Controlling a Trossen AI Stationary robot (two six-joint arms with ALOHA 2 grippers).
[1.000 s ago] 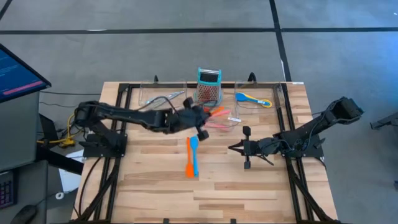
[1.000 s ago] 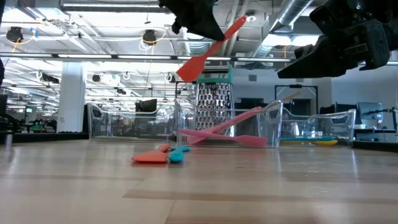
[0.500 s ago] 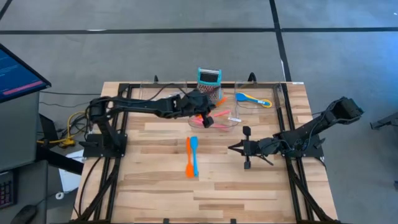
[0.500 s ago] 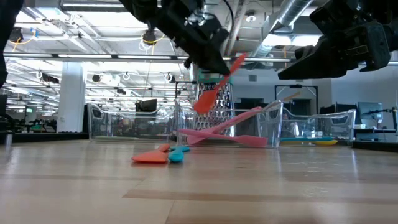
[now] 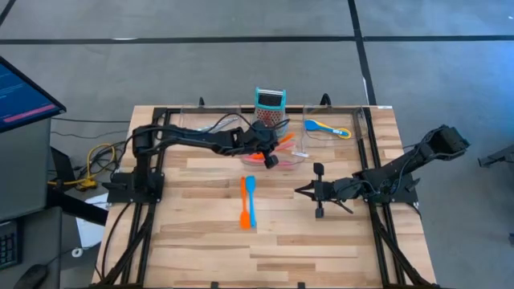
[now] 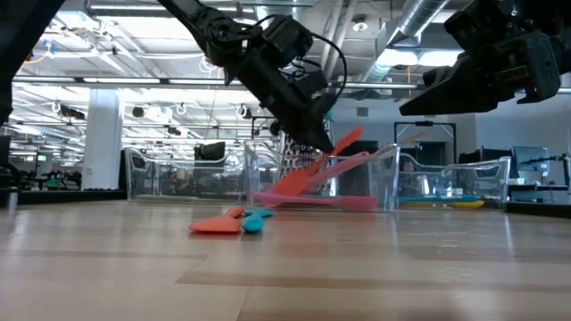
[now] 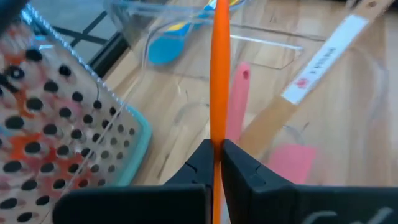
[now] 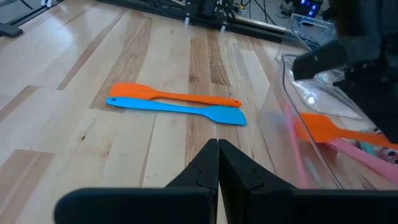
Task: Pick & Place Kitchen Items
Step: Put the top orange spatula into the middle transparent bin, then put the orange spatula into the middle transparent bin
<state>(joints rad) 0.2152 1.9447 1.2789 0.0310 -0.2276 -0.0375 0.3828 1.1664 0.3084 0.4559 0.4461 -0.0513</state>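
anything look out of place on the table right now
Two utensils, an orange spatula and a blue spatula, lie loose on the bare wood mid-table, outside the clear trays. The left gripper, shut on an orange spatula, hangs over the middle tray. Nothing looks spilled or broken.

The left gripper (image 5: 266, 152) holds an orange plastic spatula (image 5: 279, 142) over the middle clear plastic tray (image 5: 299, 158) at the wooden counter's (image 5: 201, 233) far edge. An orange spatula (image 5: 242, 201) and blue spatula (image 5: 250, 197) lie mid-counter. The right gripper (image 5: 301, 191) waits nearby.
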